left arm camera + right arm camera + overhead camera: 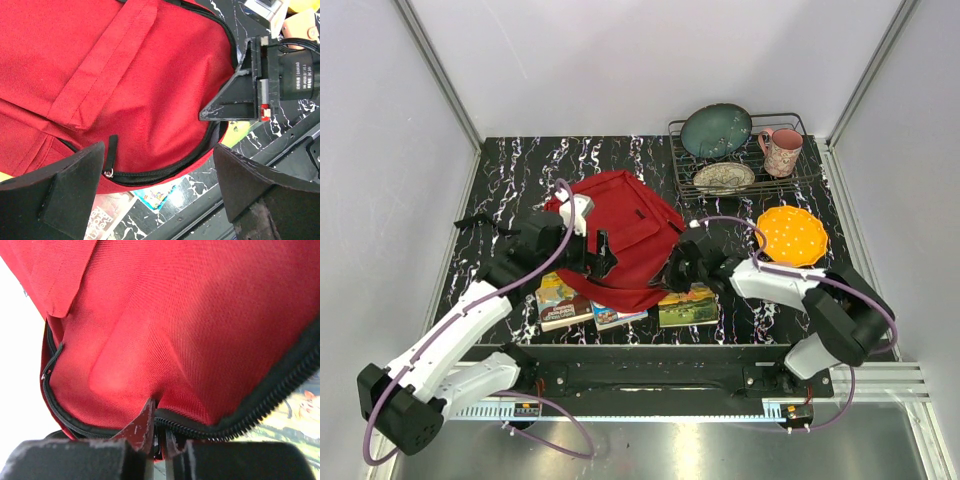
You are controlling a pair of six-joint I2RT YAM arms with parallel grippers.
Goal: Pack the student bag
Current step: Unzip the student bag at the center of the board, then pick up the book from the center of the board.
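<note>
- One red bag [625, 240] lies flat near the middle of the desk [515, 170], front pocket up.
- The left claw [160, 152] hangs over the bag's near-left part, its fingers spread wide on either side of the zip pull.
- The right claw [157, 427] sits at the bag's near-right edge, pressed together and pinching the red fabric beside the zip teeth.
- Three books [563, 303] lie along the bag's near side, partly under it.
- An orange plate [792, 235] rests to the right of the bag, with a rack [800, 170] beyond it.
</note>
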